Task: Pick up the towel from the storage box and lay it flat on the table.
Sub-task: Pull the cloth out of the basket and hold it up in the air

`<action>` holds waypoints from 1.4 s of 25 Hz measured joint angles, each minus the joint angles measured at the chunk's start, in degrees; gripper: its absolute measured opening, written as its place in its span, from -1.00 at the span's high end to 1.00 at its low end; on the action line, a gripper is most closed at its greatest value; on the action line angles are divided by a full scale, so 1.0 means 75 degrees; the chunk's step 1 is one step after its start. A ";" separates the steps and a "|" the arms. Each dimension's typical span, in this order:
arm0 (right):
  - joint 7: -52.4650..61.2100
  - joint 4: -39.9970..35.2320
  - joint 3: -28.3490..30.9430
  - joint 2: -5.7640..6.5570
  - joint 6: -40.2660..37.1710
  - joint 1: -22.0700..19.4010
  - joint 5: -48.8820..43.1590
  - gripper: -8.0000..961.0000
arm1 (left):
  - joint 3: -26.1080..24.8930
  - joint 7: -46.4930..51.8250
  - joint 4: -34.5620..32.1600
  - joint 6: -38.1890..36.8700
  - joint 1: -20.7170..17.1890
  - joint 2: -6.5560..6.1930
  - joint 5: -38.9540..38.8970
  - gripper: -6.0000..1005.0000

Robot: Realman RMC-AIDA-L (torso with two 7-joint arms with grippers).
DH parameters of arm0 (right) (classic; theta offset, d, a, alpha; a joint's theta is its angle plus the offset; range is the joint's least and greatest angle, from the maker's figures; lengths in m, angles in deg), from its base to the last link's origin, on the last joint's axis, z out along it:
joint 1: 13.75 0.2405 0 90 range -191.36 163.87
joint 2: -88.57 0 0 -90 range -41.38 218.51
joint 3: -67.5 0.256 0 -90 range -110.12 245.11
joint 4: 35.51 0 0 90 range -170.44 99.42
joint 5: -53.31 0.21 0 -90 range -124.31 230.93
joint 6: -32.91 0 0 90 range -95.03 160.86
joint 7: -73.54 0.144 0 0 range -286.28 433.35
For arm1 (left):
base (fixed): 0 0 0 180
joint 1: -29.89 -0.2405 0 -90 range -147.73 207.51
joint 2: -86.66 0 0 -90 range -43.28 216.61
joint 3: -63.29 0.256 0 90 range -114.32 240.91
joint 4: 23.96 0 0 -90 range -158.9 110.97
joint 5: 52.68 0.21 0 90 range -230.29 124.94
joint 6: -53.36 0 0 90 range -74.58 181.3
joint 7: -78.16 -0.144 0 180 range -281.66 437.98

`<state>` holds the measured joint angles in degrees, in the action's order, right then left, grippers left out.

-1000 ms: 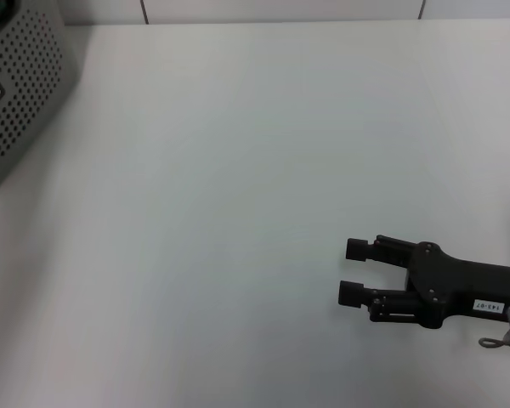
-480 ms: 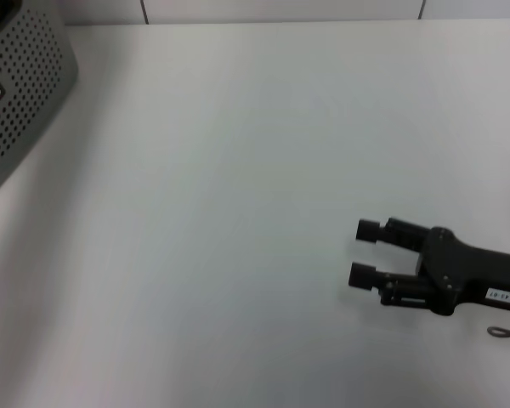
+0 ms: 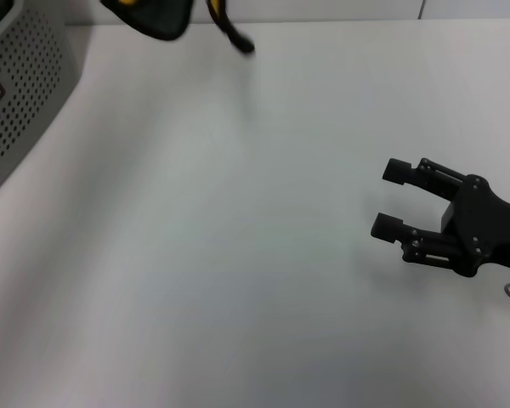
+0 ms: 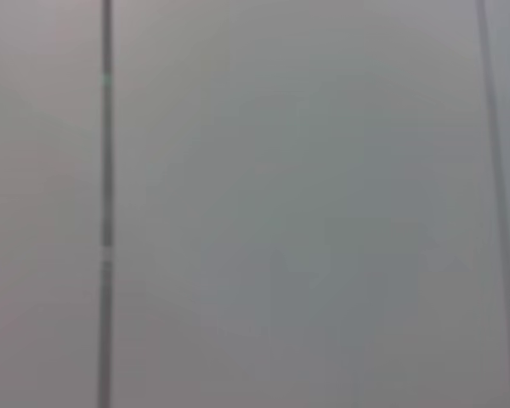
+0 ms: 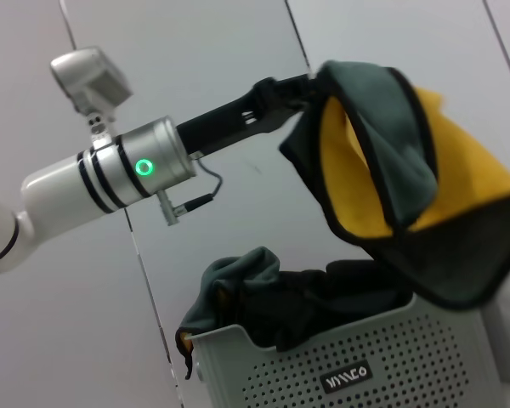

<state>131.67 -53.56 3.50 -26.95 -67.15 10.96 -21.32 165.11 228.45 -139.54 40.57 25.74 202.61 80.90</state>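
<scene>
More cloths fill storage box; towel lifted.

You have wide bare tabletop through the middle of the head view, from center out toward 6 and 7 o'clock. At 10 o'clock the perforated storage box blocks that corner. At 12 o'clock the towel hangs over the far edge, clamped in the left gripper above the box, which has more cloth heaped in it. At 3 to 4 o'clock the right gripper, jaws apart, occupies that side.
</scene>
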 joint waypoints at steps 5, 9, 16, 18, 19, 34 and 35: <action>-0.0385 -0.0068 0.0001 -0.0030 -0.0011 0.0074 0.0146 -0.78 | -0.0192 -0.1439 0.0146 -0.1459 0.0345 -0.0148 -0.1596 0.94; -0.0783 -0.0069 0.0002 -0.0022 -0.0207 -0.0156 0.0543 -0.78 | -0.0941 -0.3283 0.0806 -0.3029 0.0675 0.0167 -0.3431 0.94; -0.0867 -0.0066 0.0001 0.0006 -0.0509 -0.0382 0.0762 -0.78 | -0.3945 -0.5864 0.3306 -0.7118 0.1777 0.0526 -0.7076 0.94; -0.0858 -0.0065 0.0001 0.0002 -0.0673 -0.0409 0.0765 -0.78 | -0.4762 -0.6115 0.4163 -0.8210 0.2223 0.0511 -0.7435 0.94; -0.0852 -0.0064 0.0001 -0.0001 -0.0757 -0.0416 0.0765 -0.78 | -0.5248 -0.6241 0.4698 -0.8855 0.2492 0.0492 -0.7621 0.94; -0.1690 0.0045 -0.0692 -0.0089 -0.0475 0.0071 0.0908 -0.78 | -0.7446 -0.7207 0.7754 -1.1793 0.3047 0.0541 -0.8357 0.94; -0.1863 0.0048 -0.0973 -0.0090 -0.0274 0.0145 0.1065 -0.78 | -0.7458 -0.7310 0.8020 -1.1750 0.3101 0.0545 -0.8449 0.94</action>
<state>117.70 -53.20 -3.79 -27.63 -69.21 12.05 -13.33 109.17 173.63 -79.39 -47.56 49.00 206.69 17.53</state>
